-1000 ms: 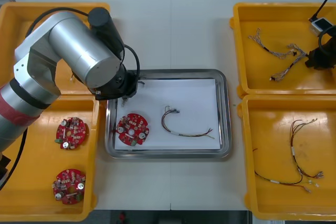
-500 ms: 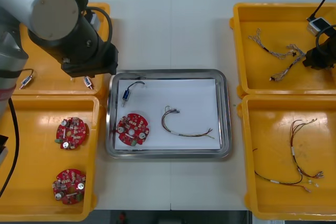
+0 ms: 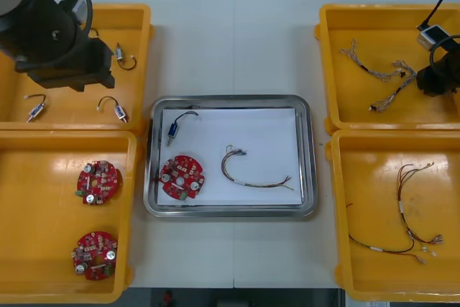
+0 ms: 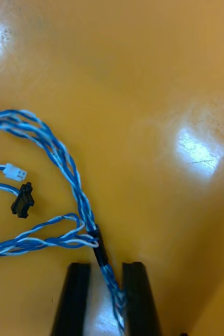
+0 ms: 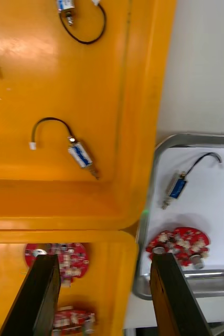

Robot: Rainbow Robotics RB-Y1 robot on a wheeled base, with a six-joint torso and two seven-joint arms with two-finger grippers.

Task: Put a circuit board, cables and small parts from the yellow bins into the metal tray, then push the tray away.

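Centre of the front view: a shiny rectangular metal tray, white inside, on the light table. Inside it, toward its left side, a round red circuit board. Just above the board, a small metal part with a blue body and a black lead. To the right of the board, a thin curved cable of dark and reddish wires, apart from both.

Upper left of the frame: left gripper above the upper-left yellow plastic bin, fingers spread wide, nothing between them. In that bin, three more small parts with black leads, lying apart. Lower left: the lower-left yellow bin with two more round red boards.

Upper right, at the frame's edge: right gripper down in the upper-right yellow bin. Fingers closed to a narrow gap, closing around a twisted blue-and-white cable running out from between them, past a black band, then looping away over the bin floor. Beside the loops, a small white plug and a black plug on thin wire ends. Lower right: the lower-right yellow bin, holding thin red, yellow and black cables.
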